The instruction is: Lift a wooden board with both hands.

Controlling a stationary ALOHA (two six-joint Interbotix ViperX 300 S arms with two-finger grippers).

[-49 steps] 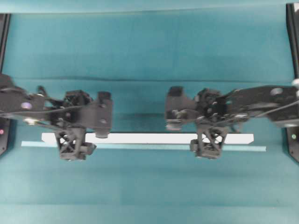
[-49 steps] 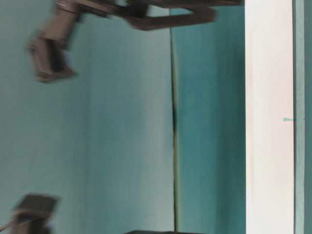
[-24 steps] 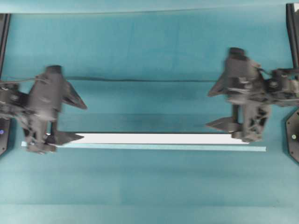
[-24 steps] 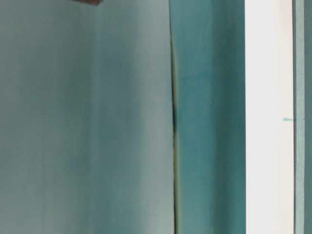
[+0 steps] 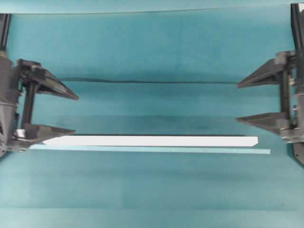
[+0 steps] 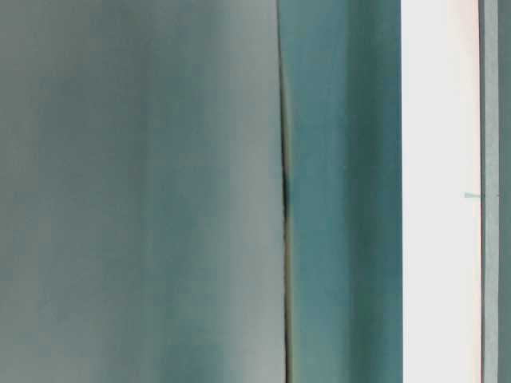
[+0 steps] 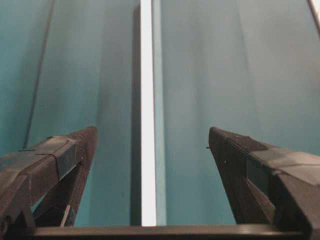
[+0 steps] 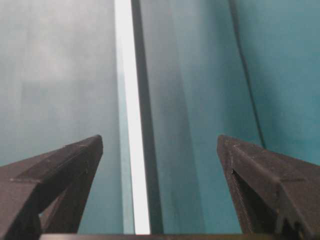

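Lying flat on the teal table [image 5: 152, 47] — the wooden board [image 5: 152, 141], with a pale teal strip [image 5: 156, 150] just beside its near edge. Off the board's left end, left gripper [image 5: 71, 113] spread wide, holding nothing, lower fingertip near the board's tip. Off the right end, right gripper [image 5: 243, 102] likewise splayed and empty — clear of the board.

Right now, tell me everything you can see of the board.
The board is a long, narrow, flat white plank with both ends cut square. It lies flat on the teal table, running left to right across the overhead view. A thinner, longer pale teal strip lies along its near edge. Neither gripper touches it: the left gripper and right gripper sit open at the view's sides. In both wrist views it runs straight away between the open fingers.
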